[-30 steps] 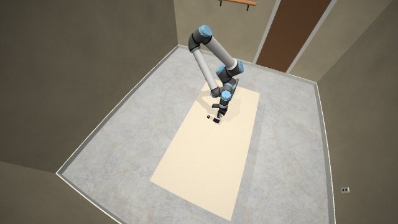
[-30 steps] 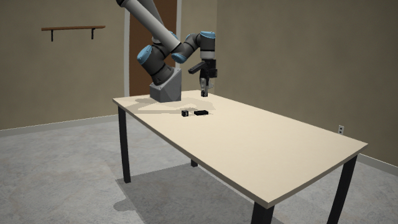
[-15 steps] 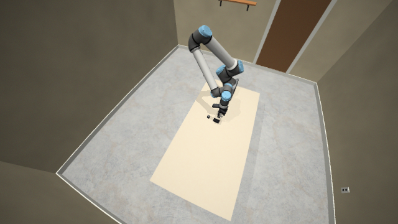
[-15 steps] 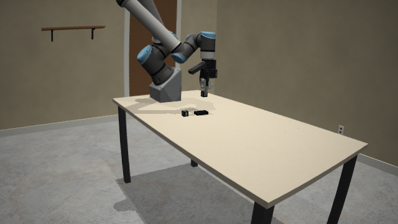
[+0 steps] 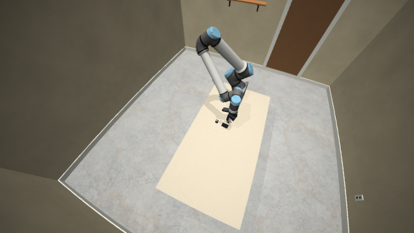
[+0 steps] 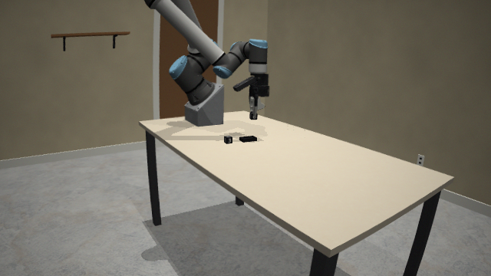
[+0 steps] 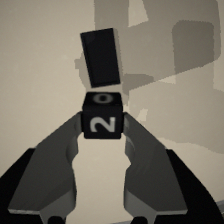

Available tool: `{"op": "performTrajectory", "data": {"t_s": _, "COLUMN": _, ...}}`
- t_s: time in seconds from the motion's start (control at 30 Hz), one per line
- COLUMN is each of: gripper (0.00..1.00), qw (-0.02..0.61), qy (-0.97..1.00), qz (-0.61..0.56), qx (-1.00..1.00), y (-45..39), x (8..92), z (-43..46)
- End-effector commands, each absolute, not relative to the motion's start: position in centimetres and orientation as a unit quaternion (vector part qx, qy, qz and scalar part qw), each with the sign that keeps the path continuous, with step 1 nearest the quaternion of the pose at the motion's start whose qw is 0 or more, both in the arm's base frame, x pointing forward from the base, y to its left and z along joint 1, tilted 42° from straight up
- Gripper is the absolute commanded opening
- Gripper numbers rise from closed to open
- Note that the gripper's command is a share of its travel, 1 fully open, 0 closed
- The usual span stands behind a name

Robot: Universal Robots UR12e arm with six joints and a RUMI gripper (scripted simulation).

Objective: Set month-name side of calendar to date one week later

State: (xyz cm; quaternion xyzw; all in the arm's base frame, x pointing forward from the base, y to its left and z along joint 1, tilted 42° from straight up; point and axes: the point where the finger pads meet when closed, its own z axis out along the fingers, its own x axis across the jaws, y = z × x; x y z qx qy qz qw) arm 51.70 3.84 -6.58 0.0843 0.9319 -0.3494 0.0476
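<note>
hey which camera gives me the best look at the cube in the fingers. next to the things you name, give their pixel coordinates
The wrist view: it shows the held cube [image 6: 253, 116] [image 7: 103, 116] large, with a 2 and a 0 readable. The exterior view shows it small, above the table; the top view leaves it hard to pick out.

Two cubes [image 5: 217, 121] [image 6: 228, 139] [image 7: 102, 120], one tray [image 5: 224, 125] [image 6: 248, 139] [image 7: 102, 59], one table [image 5: 213, 162] [image 6: 307, 172] [image 7: 40, 65].

Exterior view: the upper part of the grey-and-blue metal robot arm [image 6: 192, 32] is cut off by the top edge; the marking on the small black cube on the pale tabletop [image 6: 228, 139] is too small to read. Top view: that cube [image 5: 217, 121] shows only as a speck, its digits illegible. Wrist view: the grey fingers of the black two-jaw gripper [image 7: 103, 122] hide the side faces of the held black cube with white digits [image 7: 103, 116]; its underside is also hidden.
</note>
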Motion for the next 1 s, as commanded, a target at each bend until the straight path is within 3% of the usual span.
{"op": "performTrajectory", "data": {"t_s": 0.0, "gripper": 0.11, "qw": 0.07, "qy": 0.924, "qz": -0.347, "qx": 0.145, "y": 4.5, "x": 51.9, "z": -7.0}}
{"op": "performTrajectory", "data": {"t_s": 0.97, "gripper": 0.11, "qw": 0.183, "qy": 0.821, "qz": -0.303, "qx": 0.447, "y": 7.2, "x": 51.8, "z": -10.0}}
